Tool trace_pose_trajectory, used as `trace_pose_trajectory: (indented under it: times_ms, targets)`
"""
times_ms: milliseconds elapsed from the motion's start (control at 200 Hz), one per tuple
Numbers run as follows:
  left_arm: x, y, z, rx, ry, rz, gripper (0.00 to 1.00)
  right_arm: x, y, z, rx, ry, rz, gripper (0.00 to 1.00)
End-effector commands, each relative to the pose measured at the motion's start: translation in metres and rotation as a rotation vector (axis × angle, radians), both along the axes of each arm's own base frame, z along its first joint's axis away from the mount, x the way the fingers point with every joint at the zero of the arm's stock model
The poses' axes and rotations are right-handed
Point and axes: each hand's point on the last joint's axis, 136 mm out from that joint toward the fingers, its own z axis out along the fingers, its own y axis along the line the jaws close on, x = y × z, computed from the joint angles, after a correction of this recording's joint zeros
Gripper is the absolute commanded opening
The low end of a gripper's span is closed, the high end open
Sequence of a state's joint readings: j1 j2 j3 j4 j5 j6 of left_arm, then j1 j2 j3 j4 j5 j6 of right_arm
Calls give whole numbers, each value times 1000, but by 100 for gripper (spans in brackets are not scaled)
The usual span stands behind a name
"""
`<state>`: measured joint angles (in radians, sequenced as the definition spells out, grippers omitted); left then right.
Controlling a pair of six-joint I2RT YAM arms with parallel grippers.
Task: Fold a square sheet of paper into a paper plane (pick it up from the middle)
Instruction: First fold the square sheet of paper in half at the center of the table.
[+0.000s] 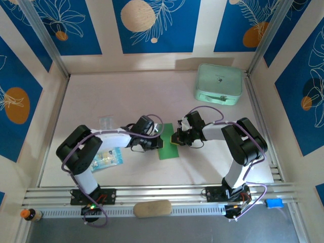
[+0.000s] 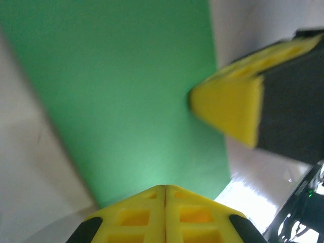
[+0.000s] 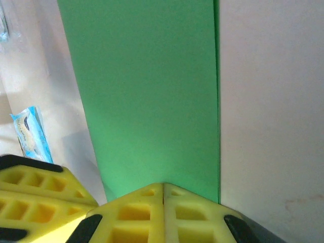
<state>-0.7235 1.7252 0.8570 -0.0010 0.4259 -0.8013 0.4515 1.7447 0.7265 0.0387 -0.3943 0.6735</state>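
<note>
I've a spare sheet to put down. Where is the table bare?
Bare: far table, beside the mint case; also the near strip between green paper and rail. Crowded: centre, left end effector and right end effector at that paper.

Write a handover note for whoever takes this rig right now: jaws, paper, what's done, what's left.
Left gripper: jaws shut, tips at an edge of the green paper.
Right gripper: jaws shut, tips also at an edge of the paper.
Can't tell whether either one pinches the paper or just presses it.
Paper: flat at mid-table, between the two grippers. It is a narrow rectangle with a second layer's edge along one long side, so apparently folded in half.
Done: likely the first fold.
Left: nose and wing folds; no dart shape yet.
</note>
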Motion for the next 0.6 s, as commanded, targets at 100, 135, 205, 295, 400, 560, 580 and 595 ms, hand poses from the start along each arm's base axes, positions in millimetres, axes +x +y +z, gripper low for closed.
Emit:
trace_pose_trajectory:
  times_ms: [100, 135, 205, 295, 400, 560, 580, 595]
  targets:
    - [13, 6, -15, 40, 23, 3, 7, -32, -33, -47, -191, 141, -41, 0]
    - [13, 9, -20, 52, 28, 6, 7, -32, -33, -47, -190, 141, -41, 0]
    - [11, 15, -28, 72, 41, 8, 7, -32, -33, -47, -191, 142, -40, 0]
    - [7, 21, -36, 91, 54, 12, 7, -32, -34, -47, -192, 141, -44, 0]
    - [5, 24, -37, 95, 60, 12, 7, -32, -34, -47, -192, 141, -43, 0]
    - [16, 16, -21, 54, 38, 9, 7, -32, -34, -47, -191, 141, -43, 0]
    - [18, 15, -18, 45, 35, 10, 7, -32, -34, -47, -191, 143, -44, 0]
    - [19, 14, -16, 38, 33, 10, 7, -32, -34, -47, -191, 143, -44, 0]
